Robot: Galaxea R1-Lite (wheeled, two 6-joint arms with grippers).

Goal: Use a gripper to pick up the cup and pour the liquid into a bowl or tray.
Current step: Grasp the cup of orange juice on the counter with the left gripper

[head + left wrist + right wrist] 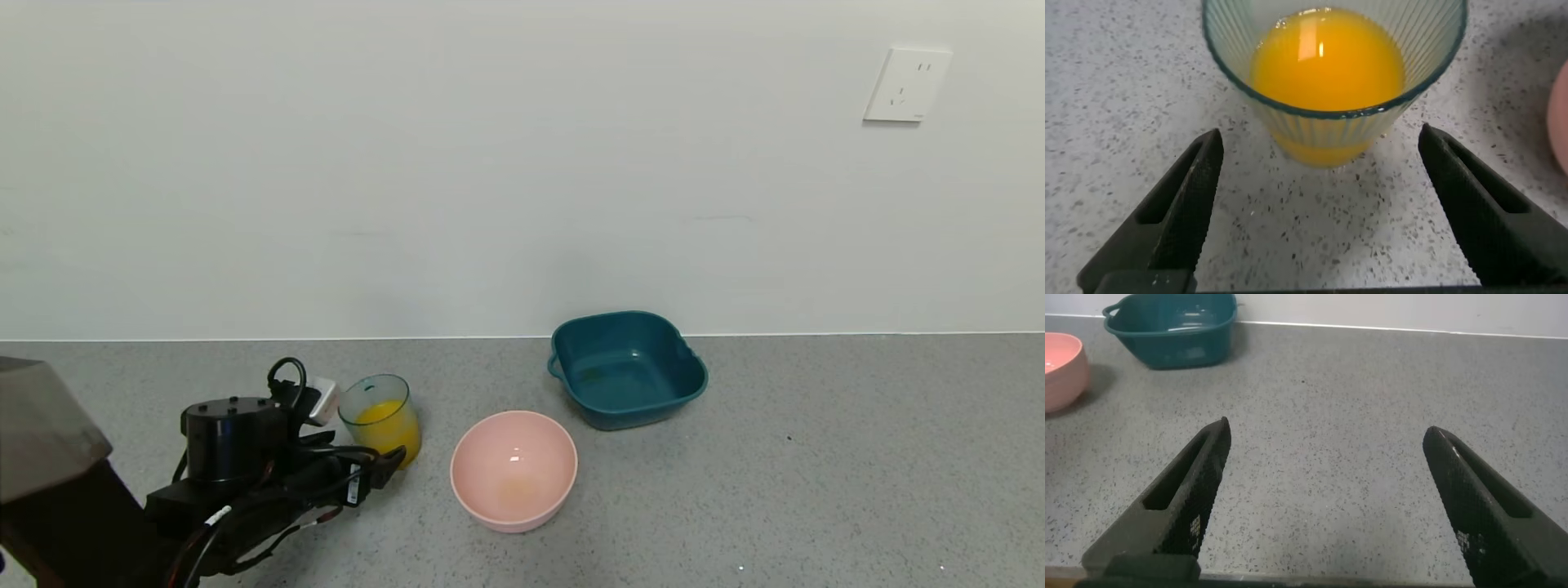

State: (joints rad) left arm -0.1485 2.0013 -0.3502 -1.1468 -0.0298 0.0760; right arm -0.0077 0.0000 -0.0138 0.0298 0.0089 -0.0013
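Observation:
The cup (365, 398) stands upright on the grey counter, holding orange liquid (390, 426). My left gripper (359, 430) is open, low at the cup's near side. In the left wrist view the cup (1331, 131) with its liquid (1327, 65) stands just beyond the open gripper (1320, 135), centred between the spread fingers (1196, 188) and untouched. The pink bowl (514, 469) sits to the cup's right; its rim shows in the left wrist view (1560, 114). My right gripper (1327, 429) is open and empty over bare counter, out of the head view.
A dark teal basin (627, 367) with side handles sits behind and right of the pink bowl, near the wall. The right wrist view shows the basin (1172, 331) and the pink bowl (1057, 367) far off.

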